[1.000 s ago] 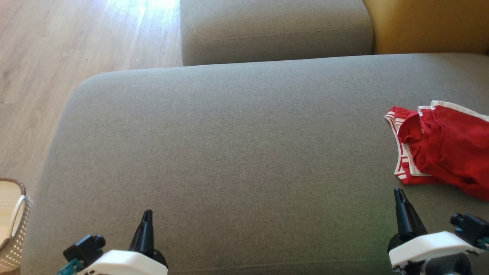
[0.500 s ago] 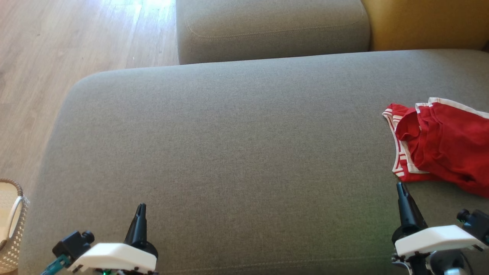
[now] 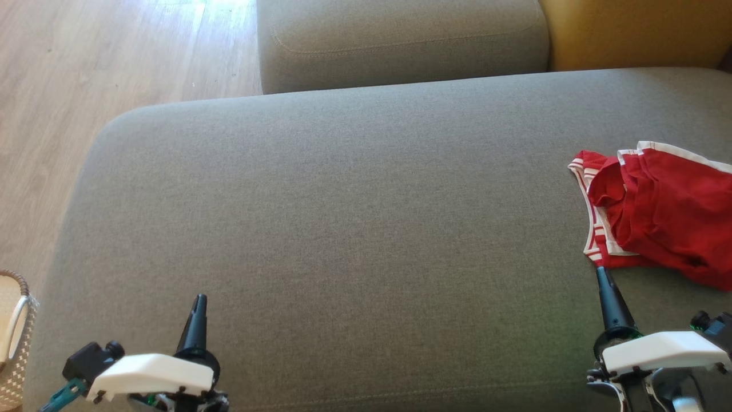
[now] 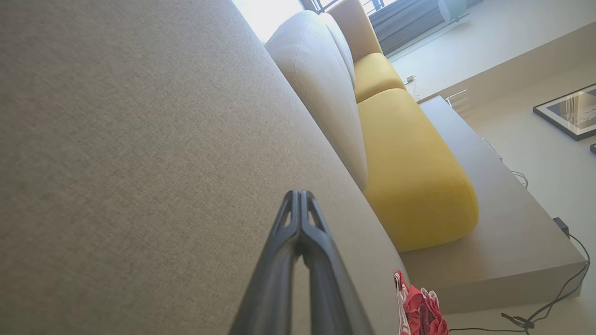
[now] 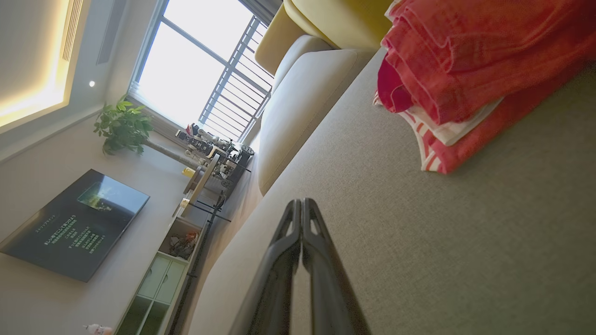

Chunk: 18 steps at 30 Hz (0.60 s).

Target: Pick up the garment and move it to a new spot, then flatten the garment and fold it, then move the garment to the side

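Note:
A red garment (image 3: 663, 212) with white striped trim lies crumpled at the right edge of the grey sofa seat (image 3: 343, 229). It also shows in the right wrist view, garment (image 5: 465, 70), and as a small red bunch (image 4: 419, 309) in the left wrist view. My right gripper (image 3: 600, 273) is shut and empty, its tip just below the garment's striped lower corner. My left gripper (image 3: 198, 301) is shut and empty over the seat's front left, far from the garment. In the wrist views the right gripper (image 5: 301, 204) and left gripper (image 4: 299, 195) have their fingers pressed together.
A grey back cushion (image 3: 400, 40) and a yellow cushion (image 3: 635, 31) stand behind the seat. Wooden floor (image 3: 86, 86) lies to the left, with a woven basket (image 3: 14, 337) at the lower left edge.
The head camera has shifted, so the whole scene sits a little higher and further left. The right gripper's tip has closed in on the garment's lower corner. The left gripper sits higher in view.

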### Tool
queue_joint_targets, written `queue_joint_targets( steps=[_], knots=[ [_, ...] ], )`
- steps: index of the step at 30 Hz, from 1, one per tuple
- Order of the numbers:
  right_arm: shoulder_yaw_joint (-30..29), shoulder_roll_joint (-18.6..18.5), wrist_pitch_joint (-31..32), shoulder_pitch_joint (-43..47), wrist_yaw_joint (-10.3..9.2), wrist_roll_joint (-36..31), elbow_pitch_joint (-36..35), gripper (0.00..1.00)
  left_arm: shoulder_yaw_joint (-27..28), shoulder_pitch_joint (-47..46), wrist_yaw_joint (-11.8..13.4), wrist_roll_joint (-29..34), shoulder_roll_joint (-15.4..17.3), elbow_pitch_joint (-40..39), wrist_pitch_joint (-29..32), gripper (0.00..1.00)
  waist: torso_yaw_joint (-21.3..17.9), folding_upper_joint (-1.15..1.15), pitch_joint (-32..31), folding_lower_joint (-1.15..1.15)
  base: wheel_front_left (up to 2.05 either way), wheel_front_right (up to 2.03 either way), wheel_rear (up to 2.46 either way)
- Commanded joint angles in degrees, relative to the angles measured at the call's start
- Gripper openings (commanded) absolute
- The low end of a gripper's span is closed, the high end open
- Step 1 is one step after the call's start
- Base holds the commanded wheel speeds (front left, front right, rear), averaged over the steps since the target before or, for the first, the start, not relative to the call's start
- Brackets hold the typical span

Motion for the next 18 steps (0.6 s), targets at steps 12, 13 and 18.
queue_joint_targets(
  steps=[12, 13, 18],
  knots=[
    [0.1, -0.5, 2.1, -4.0, 0.00, 9.2, -1.3, 0.00, 3.9, -4.8, -1.9, -8.0, 0.9, -0.9, 2.1, 0.00, -0.6, 0.00, 0.4, 0.00, 0.00, 0.00, 0.00],
    [0.1, -0.5, 2.3, -4.1, 0.00, 9.9, -1.3, 0.00, 4.1, -4.9, -2.0, -8.6, 0.9, -0.9, 2.3, 0.00, -0.6, 0.00, 0.4, 0.00, 0.00, 0.00, 0.00],
    [0.0, -0.5, 3.1, -4.6, 0.00, 13.4, -1.1, 0.00, 5.1, -5.6, -2.5, -11.7, 0.9, -0.6, 3.1, 0.00, -0.9, 0.00, 0.6, 0.00, 0.00, 0.00, 0.00]
  ],
)
